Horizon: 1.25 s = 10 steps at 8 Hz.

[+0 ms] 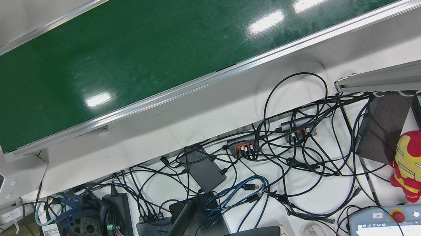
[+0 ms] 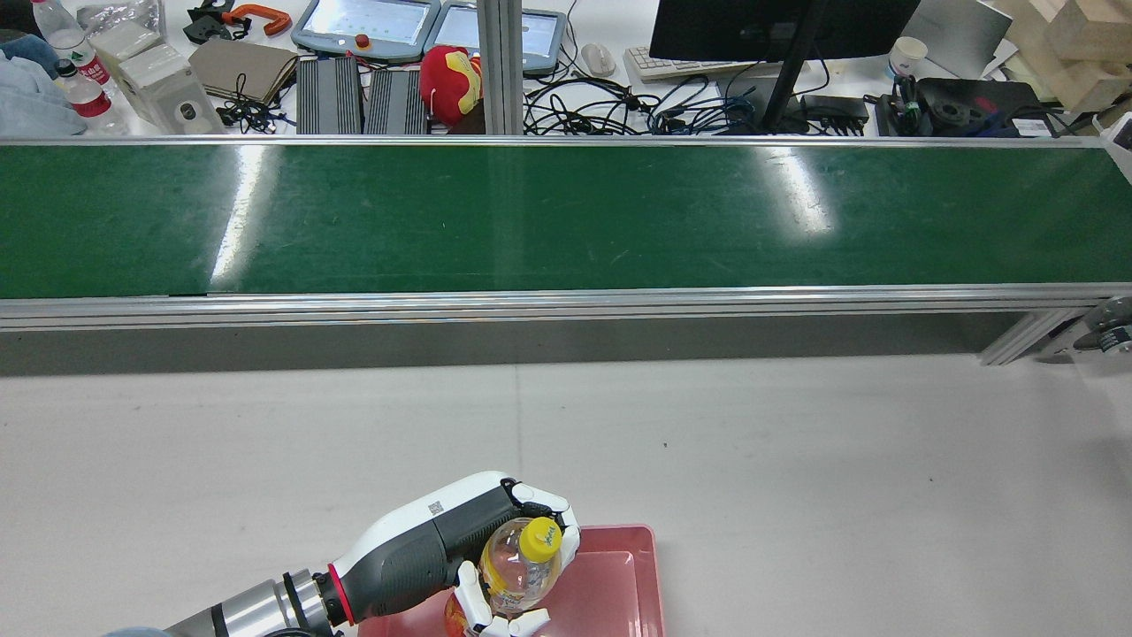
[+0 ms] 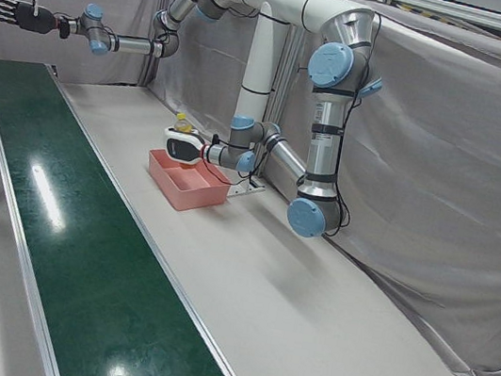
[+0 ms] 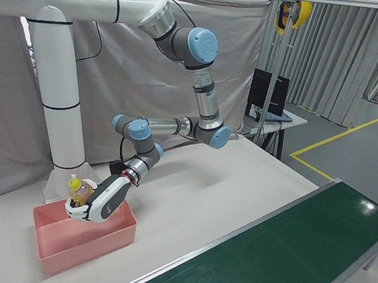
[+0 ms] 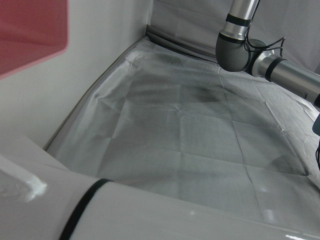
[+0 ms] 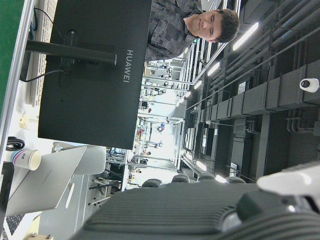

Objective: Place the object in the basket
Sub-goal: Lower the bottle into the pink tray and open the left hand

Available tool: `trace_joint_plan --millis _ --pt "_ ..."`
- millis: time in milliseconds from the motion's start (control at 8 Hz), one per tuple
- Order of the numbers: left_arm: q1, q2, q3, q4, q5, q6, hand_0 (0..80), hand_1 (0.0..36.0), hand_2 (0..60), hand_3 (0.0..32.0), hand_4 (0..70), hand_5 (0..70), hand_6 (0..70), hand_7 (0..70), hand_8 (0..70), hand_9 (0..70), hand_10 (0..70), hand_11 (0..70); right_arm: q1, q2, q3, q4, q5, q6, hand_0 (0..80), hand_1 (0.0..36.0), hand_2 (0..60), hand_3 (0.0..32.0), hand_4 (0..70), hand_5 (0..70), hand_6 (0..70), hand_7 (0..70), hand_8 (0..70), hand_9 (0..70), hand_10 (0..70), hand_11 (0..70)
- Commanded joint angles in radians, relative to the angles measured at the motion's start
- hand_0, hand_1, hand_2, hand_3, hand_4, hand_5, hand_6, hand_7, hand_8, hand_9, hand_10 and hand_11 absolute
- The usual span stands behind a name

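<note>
Holding a bottle [image 2: 517, 566] in my left hand [image 2: 460, 540], fingers [image 2: 566, 531] wrapped tight round its body, right over the pink basket [image 2: 619, 584]. It's a clear plastic bottle with a bright yellow cap, pale at the shoulder, amber-orange lower down where my grip lets it show. In the right-front view the bottle [image 4: 79, 192] sits upright, cap up, above the basket's [image 4: 89, 239] near end; whether its base touches the floor, I can't tell.

My right hand [image 3: 11, 12] is well away, raised high past the far end of the belt [image 3: 78, 256], fingers spread and holding nothing.

The basket rests on a pale grey table [image 2: 796, 460], shallow and rectangular. Beyond it runs the long green belt [image 2: 566, 217] in aluminium rails, glossy, with streaks of lamp glare. Behind that, a cluttered desk: cables [image 2: 619, 111], a monitor [image 2: 778, 26], two pendants [image 2: 367, 22], a red-and-yellow plush [image 2: 451, 80]. Grey cloth [image 3: 445, 162] hangs behind the arms.
</note>
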Motion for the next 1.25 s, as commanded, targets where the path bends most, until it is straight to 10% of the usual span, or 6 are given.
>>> trace_joint_plan --millis 0,125,250,375,625,1125 --pt "0.021 0.013 0.062 -0.057 -0.002 0.011 55.3 36.0 60.0 0.0 70.0 70.0 65.3 58.4 70.0 70.0 50.8 70.0 0.000 0.000 0.000 0.000 0.000 0.000 0.0 0.0 0.0 0.0 0.0 0.0 0.0 0.0 0.0 0.0 0.0 0.0" --pt "0.021 0.049 0.055 -0.058 0.001 0.008 52.1 36.0 60.0 0.0 63.4 70.0 46.4 44.2 65.7 70.0 44.1 63.3 0.000 0.000 0.000 0.000 0.000 0.000 0.0 0.0 0.0 0.0 0.0 0.0 0.0 0.0 0.0 0.0 0.0 0.0" --pt "0.021 0.084 0.048 -0.065 0.006 0.005 51.4 27.2 60.0 0.0 40.0 70.0 21.1 32.1 48.1 63.5 34.5 50.1 0.000 0.000 0.000 0.000 0.000 0.000 0.0 0.0 0.0 0.0 0.0 0.0 0.0 0.0 0.0 0.0 0.0 0.0" --pt "0.018 0.112 0.030 -0.066 0.007 0.005 80.0 5.0 0.0 0.0 24.4 65.4 11.3 24.9 33.0 45.1 28.7 43.1 0.000 0.000 0.000 0.000 0.000 0.000 0.0 0.0 0.0 0.0 0.0 0.0 0.0 0.0 0.0 0.0 0.0 0.0" --pt "0.014 0.216 -0.069 -0.072 0.006 0.005 80.0 7.7 0.0 0.0 5.5 48.7 0.0 6.8 19.5 25.3 18.0 28.8 0.000 0.000 0.000 0.000 0.000 0.000 0.0 0.0 0.0 0.0 0.0 0.0 0.0 0.0 0.0 0.0 0.0 0.0" --pt "-0.001 0.214 -0.096 -0.072 0.001 -0.004 80.0 8.6 0.0 0.0 7.4 18.5 0.0 0.0 6.1 6.4 2.6 6.5 0.000 0.000 0.000 0.000 0.000 0.000 0.0 0.0 0.0 0.0 0.0 0.0 0.0 0.0 0.0 0.0 0.0 0.0"
